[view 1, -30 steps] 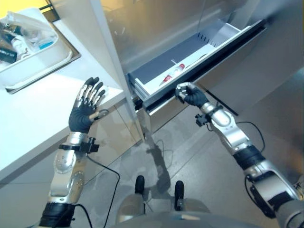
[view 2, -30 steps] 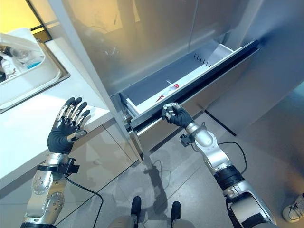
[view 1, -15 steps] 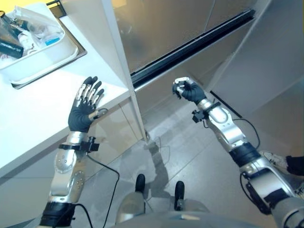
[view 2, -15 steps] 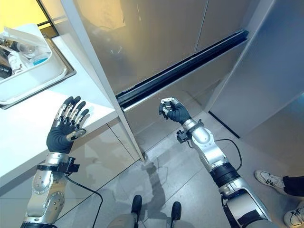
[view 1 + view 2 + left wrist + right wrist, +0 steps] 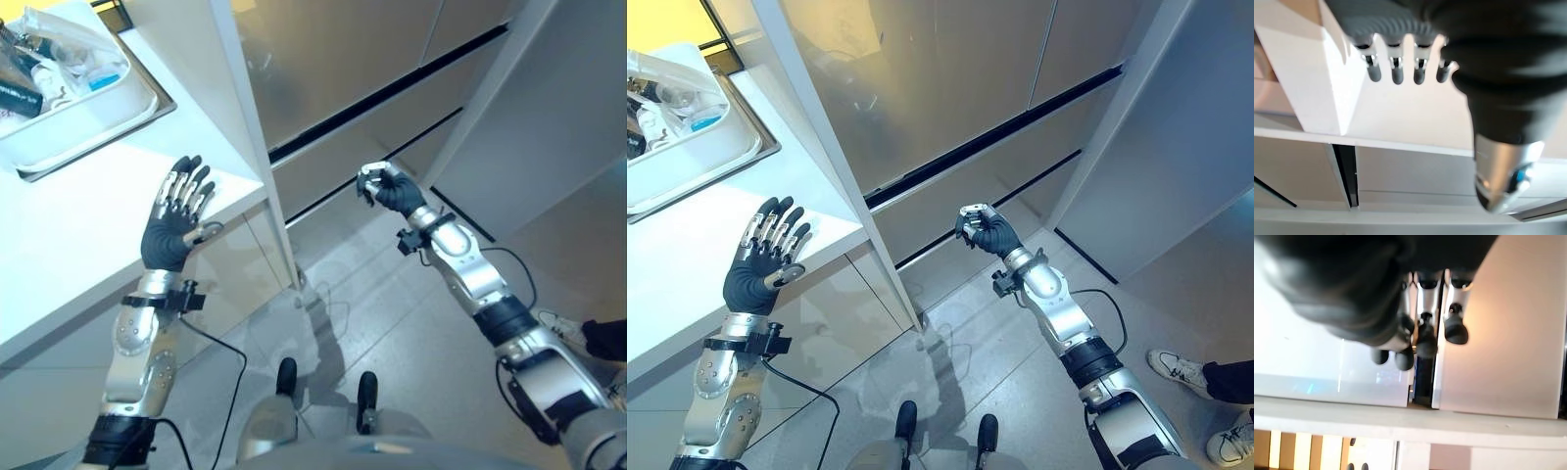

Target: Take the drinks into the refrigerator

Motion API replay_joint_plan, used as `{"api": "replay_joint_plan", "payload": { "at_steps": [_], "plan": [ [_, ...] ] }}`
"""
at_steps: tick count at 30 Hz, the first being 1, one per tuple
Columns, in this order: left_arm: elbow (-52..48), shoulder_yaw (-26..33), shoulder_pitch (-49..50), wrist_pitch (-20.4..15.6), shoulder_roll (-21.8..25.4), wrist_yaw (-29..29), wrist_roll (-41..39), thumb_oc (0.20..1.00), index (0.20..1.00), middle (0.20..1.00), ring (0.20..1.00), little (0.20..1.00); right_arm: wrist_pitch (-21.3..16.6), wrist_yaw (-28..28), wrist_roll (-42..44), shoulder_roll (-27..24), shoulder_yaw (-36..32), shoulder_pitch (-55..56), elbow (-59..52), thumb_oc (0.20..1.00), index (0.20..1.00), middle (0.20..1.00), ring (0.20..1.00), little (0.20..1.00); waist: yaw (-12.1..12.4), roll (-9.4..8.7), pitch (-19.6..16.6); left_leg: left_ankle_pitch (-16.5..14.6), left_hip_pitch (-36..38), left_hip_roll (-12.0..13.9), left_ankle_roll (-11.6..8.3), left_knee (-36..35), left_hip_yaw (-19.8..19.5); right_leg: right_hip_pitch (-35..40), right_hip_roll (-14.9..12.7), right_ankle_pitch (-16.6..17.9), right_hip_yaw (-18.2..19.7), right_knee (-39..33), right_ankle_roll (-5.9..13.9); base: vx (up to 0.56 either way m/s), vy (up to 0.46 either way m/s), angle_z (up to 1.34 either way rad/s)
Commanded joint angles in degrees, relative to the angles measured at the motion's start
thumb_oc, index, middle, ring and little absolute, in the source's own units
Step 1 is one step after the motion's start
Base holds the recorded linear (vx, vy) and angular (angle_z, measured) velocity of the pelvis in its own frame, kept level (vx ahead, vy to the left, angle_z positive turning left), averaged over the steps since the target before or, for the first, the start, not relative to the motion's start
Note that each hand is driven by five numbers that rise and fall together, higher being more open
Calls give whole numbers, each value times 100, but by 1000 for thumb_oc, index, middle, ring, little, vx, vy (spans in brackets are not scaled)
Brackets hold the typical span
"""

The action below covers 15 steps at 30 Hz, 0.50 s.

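Across both eye views the refrigerator (image 5: 950,88) takes up the upper middle as brushed steel panels, its lower drawer (image 5: 989,181) pushed flush and closed, so the drinks are not visible anywhere. Beside it on the robot's left runs the white surface (image 5: 78,225), carrying a white tray (image 5: 88,108) of packets at its far corner. Grey floor tiles (image 5: 999,382) spread below, and the right eye view catches a person's shoes (image 5: 1176,367) at the lower right edge. Well apart, the left robot hand (image 5: 176,220) is raised over the edge of the surface, palm away, fingers straight and spread, grasping nothing; its wrist view shows the fingertips (image 5: 1396,73) in a row above the white top. Closer to the fridge, the right robot hand (image 5: 982,231) is held up just before the drawer front, clenched and empty, and its wrist view shows the curled fingers (image 5: 1422,340) against the steel.
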Motion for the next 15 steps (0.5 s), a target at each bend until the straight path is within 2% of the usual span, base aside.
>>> {"api": "replay_joint_plan", "payload": {
  "at_steps": [1,9,13,15],
  "plan": [
    [-62,86,-144,-357,103,51,60,1000,1000,1000,1000,1000,-369,-22,215,114,-310,5,-522,1000,1000,1000,1000,1000,-149,-294,-197,-1062,141,-362,565,641,102,-55,-250,-516,111,488,142,0,0,0],
    [53,139,-127,-361,42,59,163,1000,1000,1000,1000,1000,-521,-65,284,-81,-1019,749,-1077,1000,1000,1000,1000,1000,-281,-305,-295,-1113,207,-344,569,644,145,0,-255,-526,145,473,158,0,1,-1],
    [107,282,-28,-384,-7,21,274,1000,1000,1000,1000,1000,-822,-188,384,16,-2072,1791,-1560,1000,1000,1000,1000,1000,-499,-273,-386,-1155,269,-330,571,640,208,33,-254,-533,199,455,185,18,19,-7],
    [111,294,3,-379,-24,10,270,1000,1000,1000,1000,1000,-852,-195,373,58,-2271,2059,-1705,1000,1000,1000,1000,1000,-553,-263,-412,-1166,289,-328,568,638,233,40,-250,-534,220,449,189,12,20,-12]
  ]
}}
